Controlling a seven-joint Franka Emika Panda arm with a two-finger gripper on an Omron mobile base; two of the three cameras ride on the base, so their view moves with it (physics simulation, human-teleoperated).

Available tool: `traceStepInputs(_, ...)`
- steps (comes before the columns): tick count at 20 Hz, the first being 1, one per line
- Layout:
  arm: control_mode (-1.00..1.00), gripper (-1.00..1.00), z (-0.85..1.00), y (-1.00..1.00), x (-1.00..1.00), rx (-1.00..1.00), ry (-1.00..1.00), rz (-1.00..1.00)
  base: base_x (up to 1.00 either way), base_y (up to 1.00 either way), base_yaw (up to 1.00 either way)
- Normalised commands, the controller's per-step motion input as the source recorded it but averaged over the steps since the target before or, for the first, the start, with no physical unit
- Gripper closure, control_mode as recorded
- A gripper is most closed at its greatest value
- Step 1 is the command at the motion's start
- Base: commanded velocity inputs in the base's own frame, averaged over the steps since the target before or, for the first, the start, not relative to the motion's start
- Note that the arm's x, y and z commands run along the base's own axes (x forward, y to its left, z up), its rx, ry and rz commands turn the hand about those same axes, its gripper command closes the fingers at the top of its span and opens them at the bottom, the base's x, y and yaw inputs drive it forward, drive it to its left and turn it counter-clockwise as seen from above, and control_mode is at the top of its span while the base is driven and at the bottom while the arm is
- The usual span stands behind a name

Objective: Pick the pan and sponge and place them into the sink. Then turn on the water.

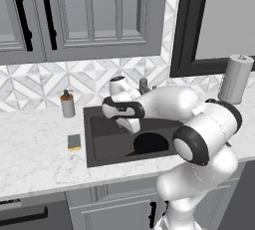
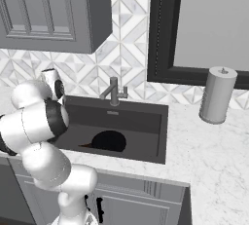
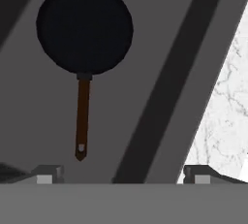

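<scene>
Marble counter (image 1: 35, 149), pan (image 3: 85, 29) lying in sink (image 1: 99, 147), end effector (image 3: 121, 174) released above, sponge (image 1: 74, 142) beside basin

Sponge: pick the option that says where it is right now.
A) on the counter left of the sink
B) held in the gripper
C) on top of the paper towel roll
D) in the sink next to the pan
A: the sponge lies on the marble counter, left of the sink and in front of the soap bottle.

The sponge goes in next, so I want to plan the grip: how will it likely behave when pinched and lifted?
The sponge is small next to the pan, so probably light. Its flat rectangular shape, lying on the counter, shouldn't roll or tip. Being a sponge, it likely squashes under a pinch.
</scene>
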Motion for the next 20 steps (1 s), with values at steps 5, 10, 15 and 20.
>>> traceStepInputs(5,-1.0,-1.0,0.75,0.37,-0.46,0.06,-0.01,0.22,0.0,0.0,0.0)
traceStepInputs(10,-1.0,-1.0,0.66,0.29,-0.57,-0.01,-0.14,0.41,0.0,0.0,0.0)
traceStepInputs(15,-1.0,-1.0,0.53,0.17,-0.52,-0.03,-0.13,0.4,0.0,0.0,0.0)
traceStepInputs(20,-1.0,-1.0,0.16,0.23,-0.24,0.06,-0.05,0.32,0.0,0.0,0.0)
